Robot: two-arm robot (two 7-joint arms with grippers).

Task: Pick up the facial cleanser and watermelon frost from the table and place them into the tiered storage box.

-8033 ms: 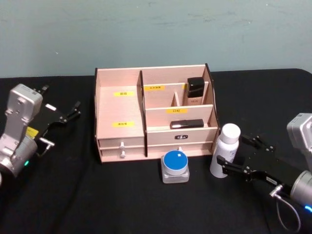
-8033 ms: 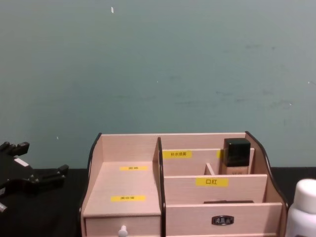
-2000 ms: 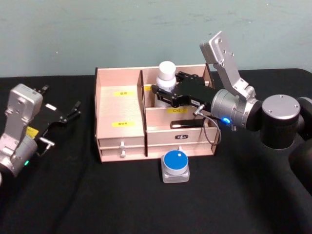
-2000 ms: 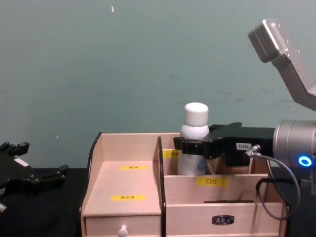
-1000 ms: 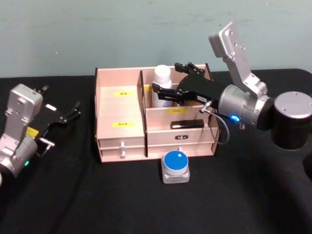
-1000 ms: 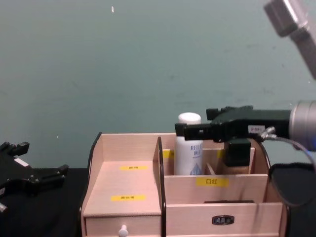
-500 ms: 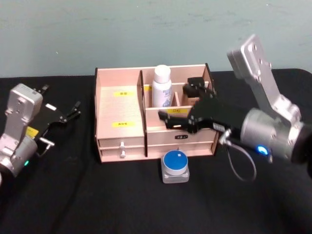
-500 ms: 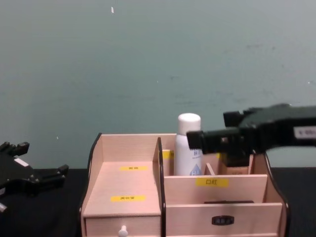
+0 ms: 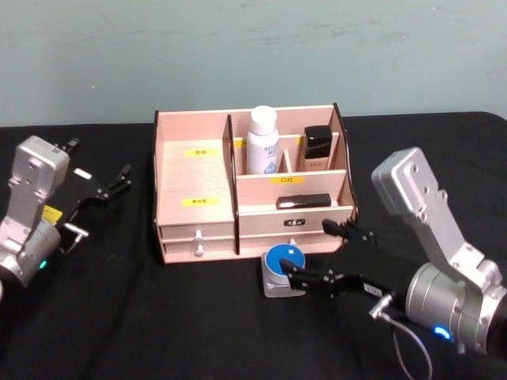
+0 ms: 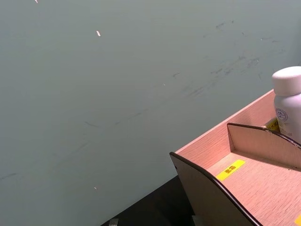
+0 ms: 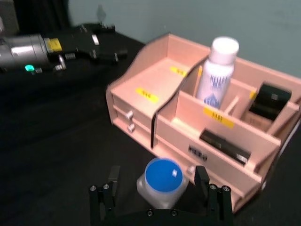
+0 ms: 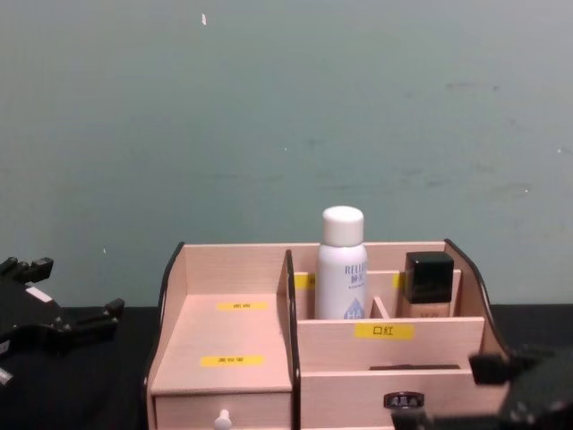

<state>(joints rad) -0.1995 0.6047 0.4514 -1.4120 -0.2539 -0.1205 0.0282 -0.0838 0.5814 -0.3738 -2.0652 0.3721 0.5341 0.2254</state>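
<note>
Two right gripper (image 9: 307, 251) fingers released near watermelon frost (image 9: 283, 262); left gripper (image 9: 100, 195) fingers spread.

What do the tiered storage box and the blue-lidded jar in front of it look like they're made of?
Tiered storage box: pale wood or wood-look board, matte, with faint grain and dark cut edges. Watermelon frost, approached by the open right gripper: probably plastic, a translucent frosted body under a smooth, glossy blue lid; glass can't be ruled out.
</note>
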